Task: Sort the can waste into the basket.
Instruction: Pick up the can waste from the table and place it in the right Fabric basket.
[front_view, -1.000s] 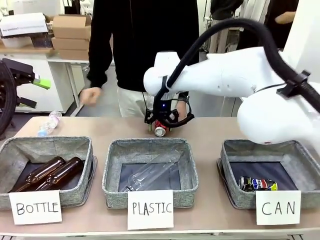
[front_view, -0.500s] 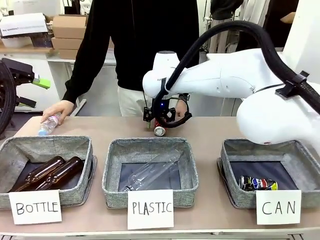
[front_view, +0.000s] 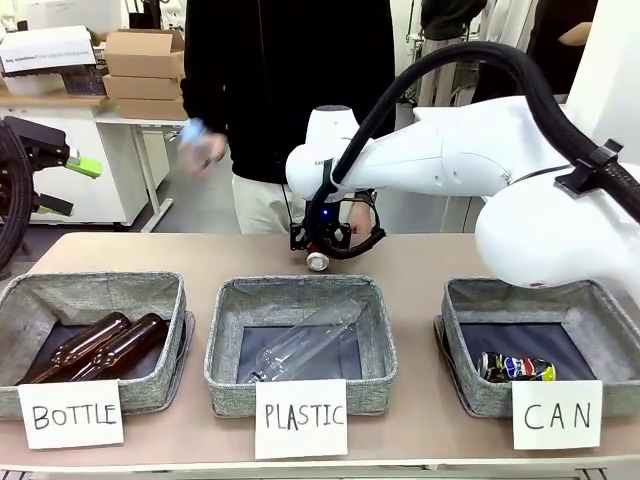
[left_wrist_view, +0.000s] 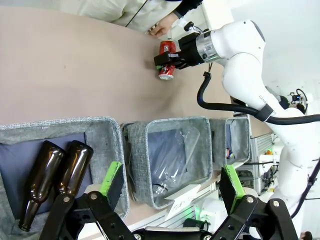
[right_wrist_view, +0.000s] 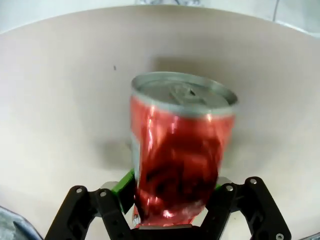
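My right gripper (front_view: 320, 250) is shut on the red can (right_wrist_view: 177, 155), holding it on the table behind the middle basket; the can (left_wrist_view: 166, 67) also shows in the left wrist view, and its silver end (front_view: 318, 262) faces the front camera. The dark blue and silver can (front_view: 515, 368) lies inside the grey CAN basket (front_view: 610, 310) at front right. My left gripper (left_wrist_view: 172, 187) stands open over the left side, nothing between its green-padded fingers (left_wrist_view: 112, 177).
The BOTTLE basket (front_view: 95, 290) holds two brown glass bottles (front_view: 100, 345). The PLASTIC basket (front_view: 300, 292) holds a clear bottle (front_view: 305, 345). A person stands at the far side, a hand (front_view: 200, 145) raised with a clear bottle in it.
The right gripper has moved down slightly and closed on the red can. The person picked the clear plastic bottle up from the far left of the table and raised it.
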